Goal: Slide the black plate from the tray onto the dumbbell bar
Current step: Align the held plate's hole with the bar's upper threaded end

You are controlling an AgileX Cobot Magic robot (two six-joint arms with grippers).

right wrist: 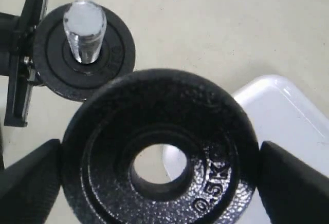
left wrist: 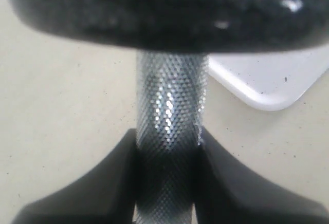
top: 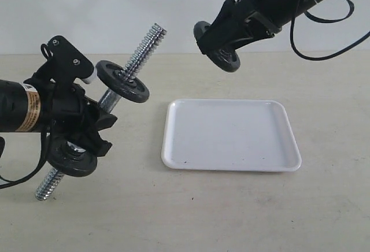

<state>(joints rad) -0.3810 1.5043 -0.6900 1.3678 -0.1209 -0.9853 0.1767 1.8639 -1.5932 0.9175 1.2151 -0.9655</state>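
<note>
- Where my right gripper [right wrist: 160, 183] takes hold, its two fingers [right wrist: 31, 188] stand wide apart and press on opposite edges of the black plate [right wrist: 205, 126]. I have the plate gripped by its rim, with the centre hole clear between the fingers.
- On the outside camera that plate hangs tilted in the air above the far side of the tray [top: 231, 136]. It touches nothing but the fingers.
- My left gripper [left wrist: 167, 183] is partly closed. Its fingers [left wrist: 87, 198] clamp the knurled middle of the dumbbell bar [left wrist: 169, 106] from both sides.
- I see the bar held at a slant. One threaded end points down close to the table [top: 202, 217], and the other points up and toward the right arm.
- Just above the left fingers sits the upper disc [top: 122, 81], threaded onto the bar. The lower disc [top: 72, 158] sits just below the grip.
- From the right wrist camera the bar's raised end shows beside the held plate's rim, not through its hole. In the outside view the two are well apart, with open air between them.
- Beyond both arms, the white tray lies flat on the beige table, to the right of the bar and near it, touching neither gripper.
</note>
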